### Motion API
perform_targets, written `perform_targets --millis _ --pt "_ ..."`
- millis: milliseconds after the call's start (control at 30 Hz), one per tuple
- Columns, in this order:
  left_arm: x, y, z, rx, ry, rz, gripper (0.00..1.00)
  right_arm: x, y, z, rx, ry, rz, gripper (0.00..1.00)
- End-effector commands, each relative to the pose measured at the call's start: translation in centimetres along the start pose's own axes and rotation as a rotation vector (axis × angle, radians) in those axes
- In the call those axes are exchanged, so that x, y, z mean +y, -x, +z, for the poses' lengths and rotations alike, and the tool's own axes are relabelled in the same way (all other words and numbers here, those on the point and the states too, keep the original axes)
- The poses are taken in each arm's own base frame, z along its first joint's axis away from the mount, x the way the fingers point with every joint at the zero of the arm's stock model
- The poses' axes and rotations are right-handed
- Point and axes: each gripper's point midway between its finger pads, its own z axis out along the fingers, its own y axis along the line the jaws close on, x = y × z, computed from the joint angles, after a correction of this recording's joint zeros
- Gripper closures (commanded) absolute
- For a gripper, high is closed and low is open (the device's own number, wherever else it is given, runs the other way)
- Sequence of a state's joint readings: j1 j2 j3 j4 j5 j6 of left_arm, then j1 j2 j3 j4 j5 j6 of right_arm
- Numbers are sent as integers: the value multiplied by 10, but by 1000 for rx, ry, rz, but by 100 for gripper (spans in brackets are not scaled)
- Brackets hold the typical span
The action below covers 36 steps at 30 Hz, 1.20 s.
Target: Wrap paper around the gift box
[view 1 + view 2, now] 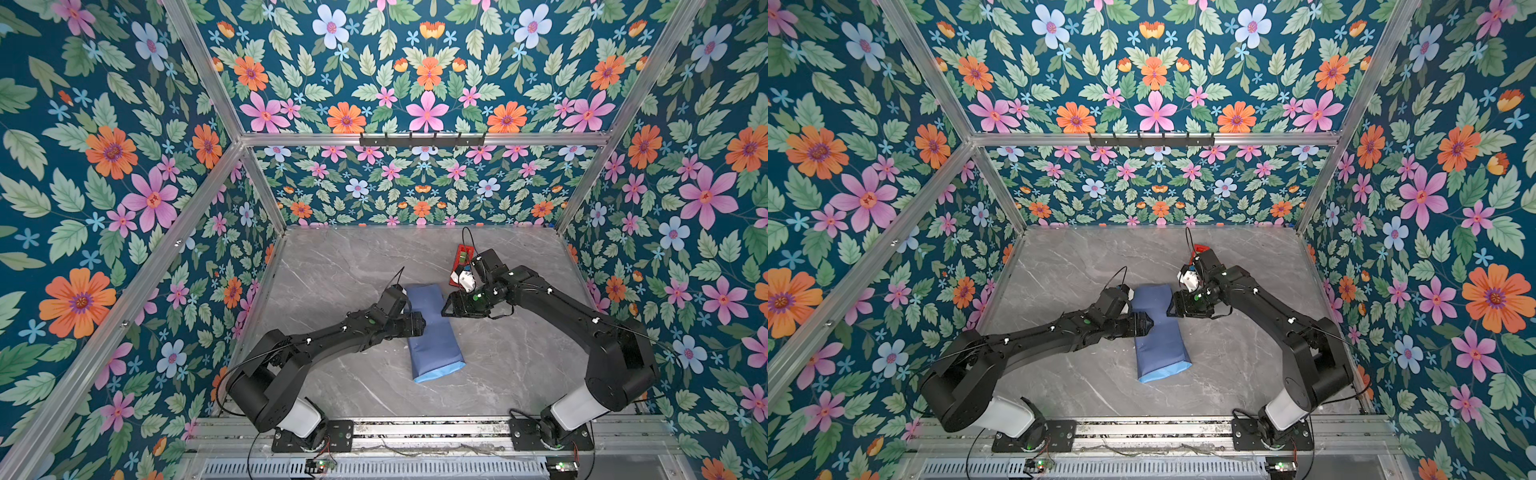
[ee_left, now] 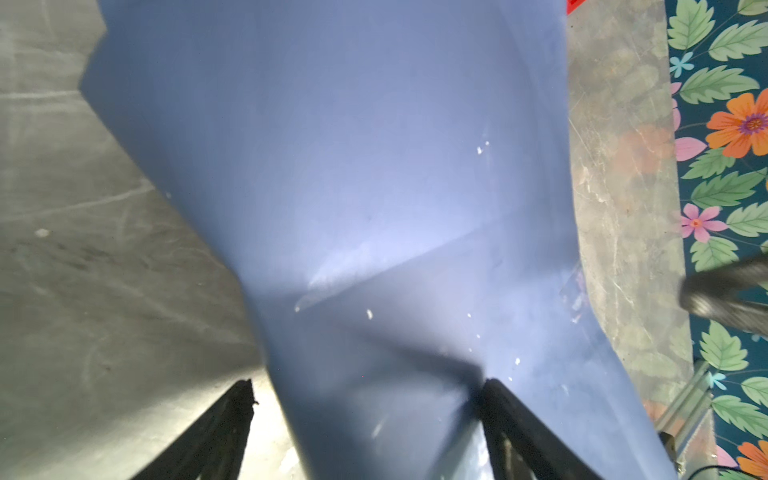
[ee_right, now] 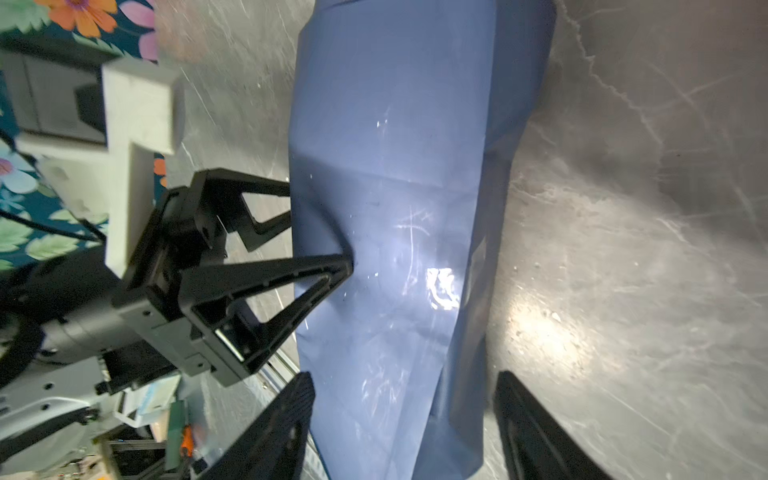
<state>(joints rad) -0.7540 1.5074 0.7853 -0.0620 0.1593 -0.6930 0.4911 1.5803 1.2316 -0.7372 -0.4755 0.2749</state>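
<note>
We see creased slate-blue paper (image 1: 434,345), an oblong bundle lying far-to-near; left end effector (image 1: 420,325) and right end effector (image 1: 445,308) spread.

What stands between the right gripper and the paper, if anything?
Nothing visible does. The right gripper is open, and it hovers above the paper. The left gripper has the paper between its open jaws. The red tape dispenser lies farther back, out of the way.

paper (image 1: 434,345): slate-blue face out, folded into a long flat parcel mid-table (image 1: 519,353). Long axis roughly 12→6 o'clock, creased and dented mid-length. Light-blue face shows at the 6 o'clock end.
</note>
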Motion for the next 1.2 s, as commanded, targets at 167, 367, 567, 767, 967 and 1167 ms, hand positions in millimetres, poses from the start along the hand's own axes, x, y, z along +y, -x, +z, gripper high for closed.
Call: perform_targets --millis 167,367,567,767,967,1167 --pt "14 -5 -6 26 95 26 12 -31 -37 -1 249 -379 -157 30" --pt "15 -6 -6 27 100 26 12 -29 -32 4 325 -467 -254 31" --pt "13 -3 -7 20 94 28 12 -19 -25 5 296 -428 -269 32" --pt "-1 11 -14 -19 58 31 10 -3 -18 2 191 -296 -228 32" --pt "-20 29 -28 -84 -6 16 9 2 2 -12 -1 -115 -93 32" --pt "1 14 -38 -95 13 -47 9 2 6 11 -60 -11 12 32"
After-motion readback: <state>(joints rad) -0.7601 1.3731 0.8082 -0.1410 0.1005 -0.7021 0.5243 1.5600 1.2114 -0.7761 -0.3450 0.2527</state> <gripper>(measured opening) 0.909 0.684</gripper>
